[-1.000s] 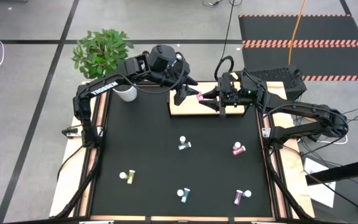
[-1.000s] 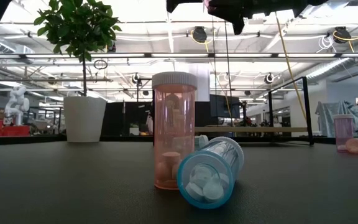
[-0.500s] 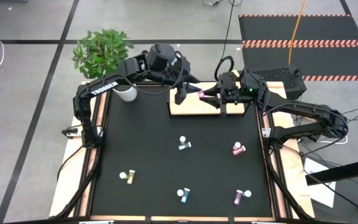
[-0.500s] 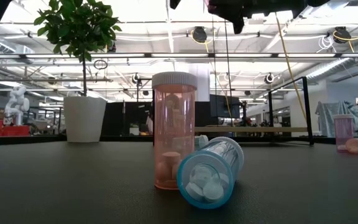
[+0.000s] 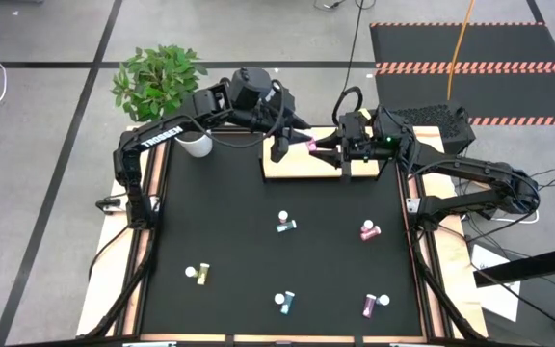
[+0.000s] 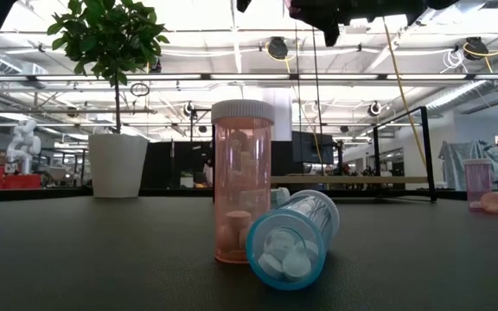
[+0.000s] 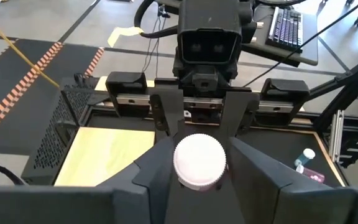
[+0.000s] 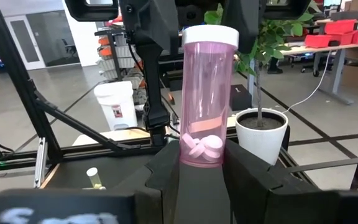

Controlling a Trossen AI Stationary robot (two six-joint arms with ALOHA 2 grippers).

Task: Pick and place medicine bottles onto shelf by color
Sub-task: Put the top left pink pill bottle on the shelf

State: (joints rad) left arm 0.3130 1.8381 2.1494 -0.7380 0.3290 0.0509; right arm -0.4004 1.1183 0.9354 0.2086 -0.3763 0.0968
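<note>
Above the shelf [image 5: 316, 166], the right gripper [image 8: 202, 163] clamps the pink bottle's [image 8: 206, 93] base while the left gripper [image 7: 199, 163] pinches its cap; mistimed release could drop it.

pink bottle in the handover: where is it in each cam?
High view: pink bottle between the left end effector and right end effector, above the shelf.
Low view: not in it; both sit above the frame.
Left wrist view: centre, white cap facing the camera.
Right wrist view: centre, upright.
Shared landmark: white plant pot.
</note>
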